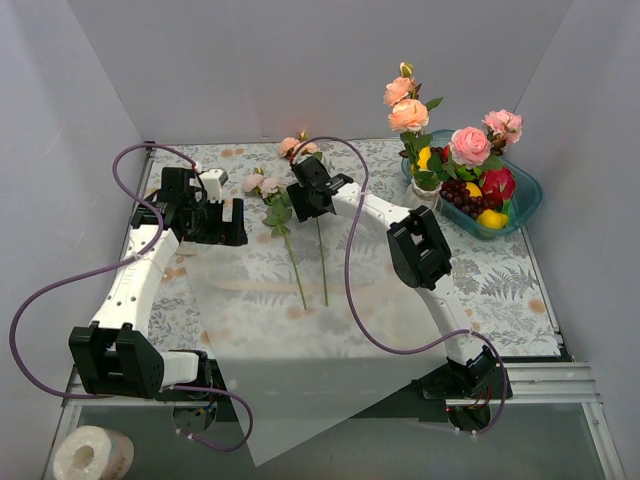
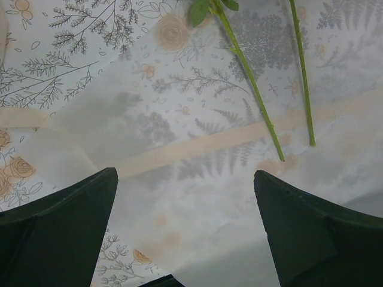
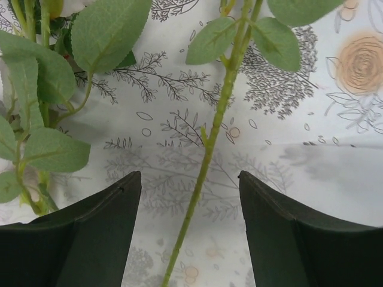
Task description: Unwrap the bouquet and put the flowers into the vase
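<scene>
Right gripper spread around one rose stem, left gripper wide open too; two roses lie mid-frame, four upper right.

My left arm stretches forward from its base at the near edge, wrist bent down so my left gripper faces the table, jaws spread wide (both fingers show dark in the wrist view's lower corners). My right arm leans forward and left toward the middle, my right gripper also pointing down, jaws parted.
</scene>
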Controlling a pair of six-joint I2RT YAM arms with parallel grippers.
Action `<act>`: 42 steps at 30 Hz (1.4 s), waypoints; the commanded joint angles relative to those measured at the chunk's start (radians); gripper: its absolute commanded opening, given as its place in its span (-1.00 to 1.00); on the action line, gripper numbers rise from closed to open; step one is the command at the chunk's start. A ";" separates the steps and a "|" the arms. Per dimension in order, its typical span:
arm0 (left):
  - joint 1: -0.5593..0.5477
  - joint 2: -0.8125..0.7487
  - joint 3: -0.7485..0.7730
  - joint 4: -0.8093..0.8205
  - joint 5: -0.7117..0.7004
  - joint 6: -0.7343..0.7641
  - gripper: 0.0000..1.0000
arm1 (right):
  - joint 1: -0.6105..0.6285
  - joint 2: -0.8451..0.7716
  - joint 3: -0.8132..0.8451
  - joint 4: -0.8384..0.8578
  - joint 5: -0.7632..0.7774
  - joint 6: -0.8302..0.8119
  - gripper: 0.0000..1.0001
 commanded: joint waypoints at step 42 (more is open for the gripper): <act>0.007 -0.061 0.002 0.006 -0.003 0.023 0.97 | -0.018 -0.427 -0.030 0.143 0.040 0.020 -0.97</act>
